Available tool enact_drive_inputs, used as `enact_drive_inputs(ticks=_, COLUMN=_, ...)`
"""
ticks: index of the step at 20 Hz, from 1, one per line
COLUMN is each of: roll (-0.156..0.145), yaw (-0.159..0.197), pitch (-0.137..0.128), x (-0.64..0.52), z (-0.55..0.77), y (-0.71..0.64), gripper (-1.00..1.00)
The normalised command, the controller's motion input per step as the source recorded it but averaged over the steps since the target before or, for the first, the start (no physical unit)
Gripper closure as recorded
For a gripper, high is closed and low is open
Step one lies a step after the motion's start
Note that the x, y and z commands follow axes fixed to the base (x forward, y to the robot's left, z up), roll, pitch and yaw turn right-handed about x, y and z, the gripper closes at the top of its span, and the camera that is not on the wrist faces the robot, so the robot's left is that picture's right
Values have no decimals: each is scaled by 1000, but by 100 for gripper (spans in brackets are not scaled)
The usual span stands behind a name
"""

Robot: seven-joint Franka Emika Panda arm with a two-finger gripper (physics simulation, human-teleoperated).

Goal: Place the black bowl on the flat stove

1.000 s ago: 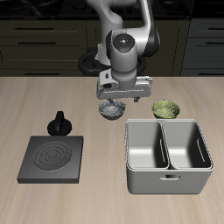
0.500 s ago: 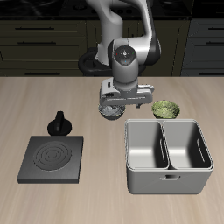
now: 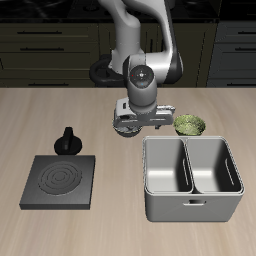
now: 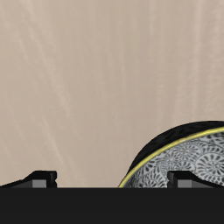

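The black bowl (image 3: 122, 125), dark with a grey-white speckled inside, sits on the table behind the grey bin, mostly hidden under my hand in the exterior view. My gripper (image 3: 134, 120) is low over it and open. In the wrist view the bowl (image 4: 188, 157) shows its yellow-edged rim between my two fingertips (image 4: 39, 178); one fingertip is over the inside and the other over the bare table. Nothing is held. The flat stove (image 3: 60, 180), a black slab with pale rings, lies near the table's front edge, well away from the bowl.
The stove's small black knob stands just behind the slab. A green patterned bowl (image 3: 189, 124) sits beside the black bowl. The grey two-compartment bin (image 3: 192, 178) stands in front of both bowls.
My gripper has come down over the black bowl and shifted slightly toward the green bowl. The bowl has not moved.
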Motion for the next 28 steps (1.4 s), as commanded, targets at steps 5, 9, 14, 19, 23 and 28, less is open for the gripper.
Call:
enact_drive_inputs(ticks=5, roll=24, yaw=-38, pitch=33, x=-66, z=-181, y=-1, gripper=100)
enact_drive_inputs(ticks=9, roll=14, yaw=-34, pitch=-4, x=-44, z=31, y=-44, gripper=100)
enact_drive_inputs(ticks=14, roll=4, yaw=-15, pitch=-25, x=2, z=135, y=-12, gripper=100)
enact_drive_inputs(ticks=19, roll=7, yaw=18, pitch=-56, x=-25, z=287, y=-58, gripper=100)
enact_drive_inputs(ticks=23, roll=-7, yaw=34, pitch=-65, x=4, z=361, y=-86, gripper=100)
enact_drive_inputs(ticks=28, roll=-30, yaw=24, pitch=-88, x=-12, z=475, y=-179, gripper=100)
